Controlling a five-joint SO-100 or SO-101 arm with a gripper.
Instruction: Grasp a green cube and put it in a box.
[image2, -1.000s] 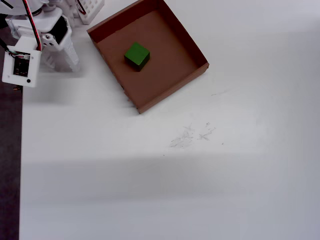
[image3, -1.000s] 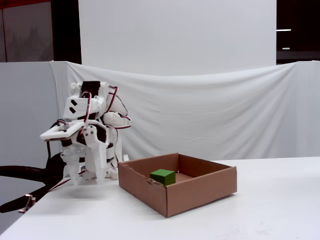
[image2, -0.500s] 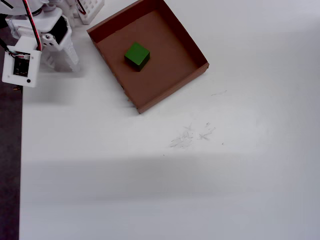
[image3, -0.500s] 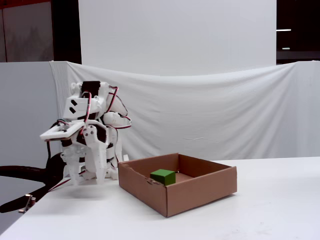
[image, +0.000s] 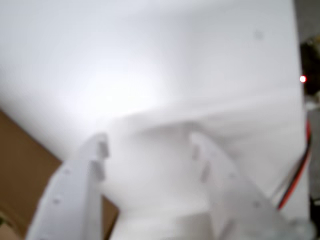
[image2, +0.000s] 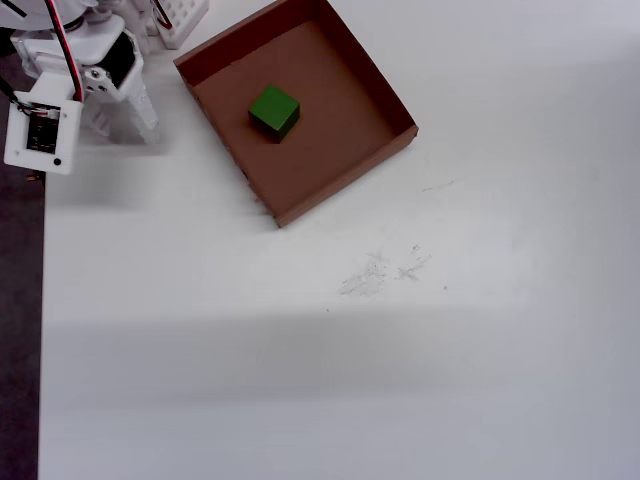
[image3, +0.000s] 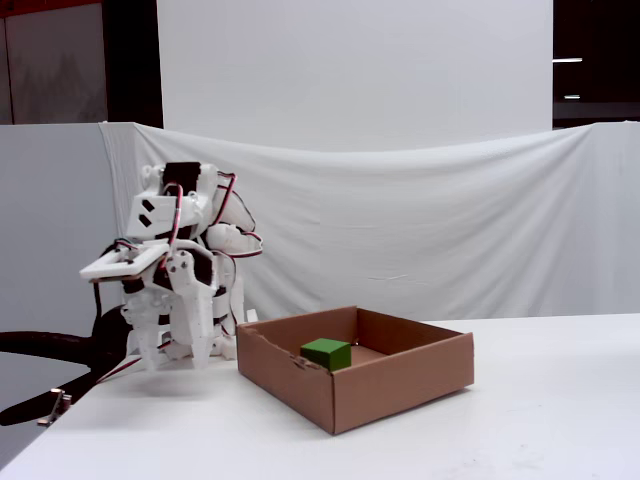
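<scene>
While the arm sits folded at the left edge of the worktop (image2: 300, 380), its tool (image2: 122, 128) points down at the bare white surface, fingers spread apart with nothing between them; the wrist view shows the gap plainly, the tool (image: 147, 145) framing only white surface, with a strip of brown cardboard at the lower left. To the right of the tool in the overhead view lies the box (image2: 392, 105), set at an angle, its nearest wall close beside the arm but not touching it. Inside, a little left of the middle of the floor, rests the green cube (image2: 274, 108), flat and clear of every wall; the fixed view shows the box (image3: 400, 385) with the cube (image3: 326, 351) in it too. The count is one cube, one box, one arm. By the look of it, the cube is already delivered and no grasp remains.
</scene>
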